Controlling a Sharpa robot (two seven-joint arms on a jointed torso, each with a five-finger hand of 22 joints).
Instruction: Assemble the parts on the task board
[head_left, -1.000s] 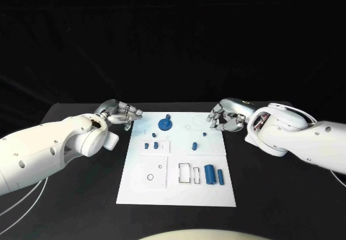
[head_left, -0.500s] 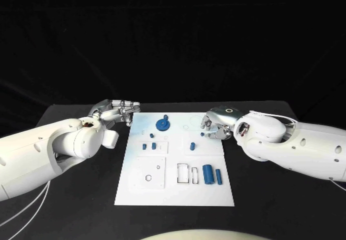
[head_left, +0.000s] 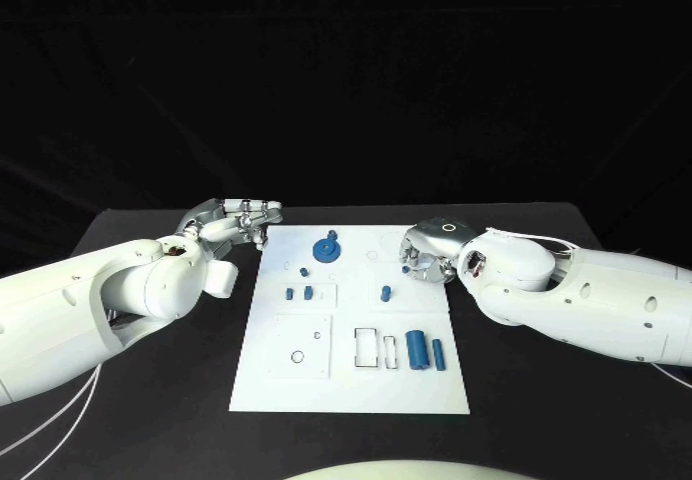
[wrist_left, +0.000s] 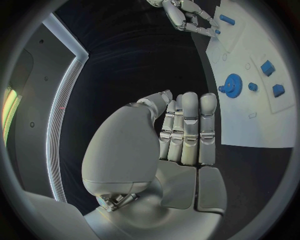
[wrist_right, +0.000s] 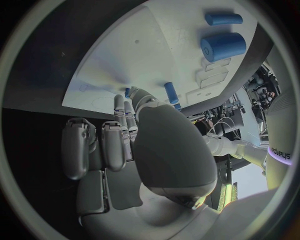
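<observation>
A: What has changed over the last second?

B: The right hand (head_left: 427, 250) has moved down over the white board (head_left: 353, 385) to hang over its right edge, near the small upright blue peg (head_left: 385, 293). The left hand (head_left: 238, 222) has drawn slightly back and sits at the board's far left corner, over the black tabletop (head_left: 159, 400).

A: And the fingers?

B: Left: straight, side by side, holding nothing. Right: loosely curled in towards the palm, the small blue peg between them and the thumb.

A: Where do the parts lie?

B: All on the board, unmoved: the blue gear (head_left: 329, 247) near the far edge, two small blocks (head_left: 299, 294) left of centre, the thick cylinder (head_left: 418, 349) and thin pin (head_left: 438, 353) near the right edge, closer to the robot.

A: Meaning for the task?

B: Probably the approach to a first pick; no part is grasped yet.
</observation>
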